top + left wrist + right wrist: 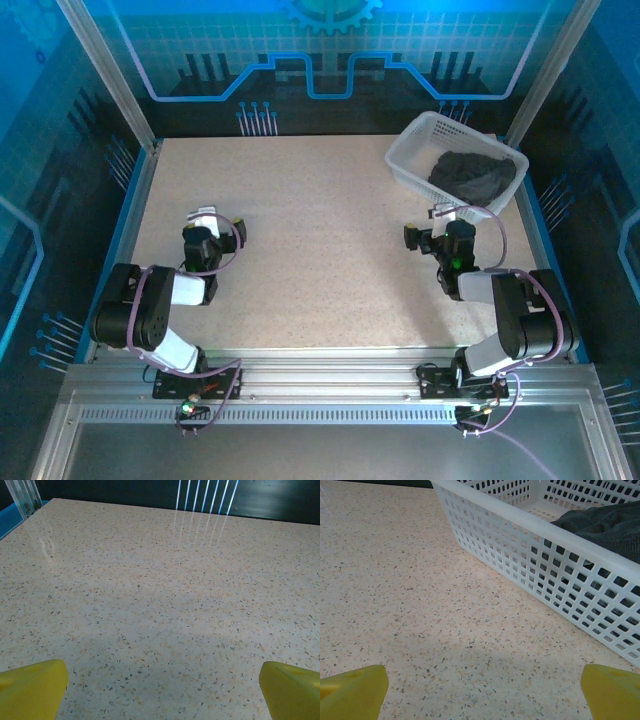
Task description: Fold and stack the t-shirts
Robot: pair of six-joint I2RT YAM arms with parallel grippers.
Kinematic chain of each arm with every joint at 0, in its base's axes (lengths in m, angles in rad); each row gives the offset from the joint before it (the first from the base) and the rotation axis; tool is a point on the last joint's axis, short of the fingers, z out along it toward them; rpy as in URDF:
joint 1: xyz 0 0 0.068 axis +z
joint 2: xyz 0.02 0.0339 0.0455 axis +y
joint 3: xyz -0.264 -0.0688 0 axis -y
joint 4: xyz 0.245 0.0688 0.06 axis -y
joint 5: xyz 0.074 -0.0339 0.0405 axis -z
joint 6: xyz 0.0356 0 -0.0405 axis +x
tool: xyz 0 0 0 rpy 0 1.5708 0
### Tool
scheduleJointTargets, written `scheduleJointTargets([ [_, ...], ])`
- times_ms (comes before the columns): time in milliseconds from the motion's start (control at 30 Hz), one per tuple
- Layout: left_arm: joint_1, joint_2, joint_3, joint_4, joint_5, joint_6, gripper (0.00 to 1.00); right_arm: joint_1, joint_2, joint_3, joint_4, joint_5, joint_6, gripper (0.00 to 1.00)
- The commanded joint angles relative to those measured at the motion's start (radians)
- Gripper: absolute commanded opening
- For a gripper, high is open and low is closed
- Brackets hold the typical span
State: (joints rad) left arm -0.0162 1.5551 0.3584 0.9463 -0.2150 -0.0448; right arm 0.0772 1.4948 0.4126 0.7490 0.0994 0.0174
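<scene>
A dark charcoal t-shirt lies crumpled inside the white perforated basket at the table's back right. In the right wrist view the t-shirt shows over the rim of the basket. My right gripper sits just in front of the basket, open, with bare table between its yellow fingertips. On the left side of the table my left gripper is also open and holds nothing, its yellow fingertips spread wide above the speckled surface.
The speckled table stretches between the two arms. Metal frame posts and a blue-lit wall border the back and sides. An aluminium rail runs along the near edge by the arm bases.
</scene>
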Motion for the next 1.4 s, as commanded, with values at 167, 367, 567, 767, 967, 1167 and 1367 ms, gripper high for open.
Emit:
scheduleJointTargets([
  [167, -0.005, -0.008, 0.001, 0.012, -0.002, 0.015, 0.99, -0.014, 0.001, 0.015, 0.014, -0.005, -0.014, 1.0],
  [367, -0.192, -0.35, 0.03, -0.166, -0.33, 0.112, 0.99, 0.141, -0.319, 0.315, -0.507, 0.268, 0.038, 1.0],
  [567, -0.143, -0.457, 0.562, -1.019, -0.225, -0.578, 0.99, -0.038, -0.226, 0.867, -1.081, -0.103, 0.476, 1.0],
  [767, -0.128, -0.181, 0.981, -1.274, 0.169, -0.671, 0.99, -0.117, 0.11, 1.336, -1.549, 0.175, 0.516, 0.91],
  [967, -0.295, -0.076, 1.118, -1.322, 0.329, -0.625, 0.94, -0.219, 0.425, 1.576, -1.729, 0.155, 0.522, 0.91],
  [1167, -0.376, -0.075, 1.048, -1.298, 0.384, -0.66, 0.84, -0.24, 0.687, 1.738, -1.837, 0.119, 0.537, 0.89],
  [1367, -0.392, -0.105, 1.012, -1.309, 0.391, -0.67, 0.73, -0.24, 0.81, 1.815, -1.88, 0.08, 0.611, 0.64],
])
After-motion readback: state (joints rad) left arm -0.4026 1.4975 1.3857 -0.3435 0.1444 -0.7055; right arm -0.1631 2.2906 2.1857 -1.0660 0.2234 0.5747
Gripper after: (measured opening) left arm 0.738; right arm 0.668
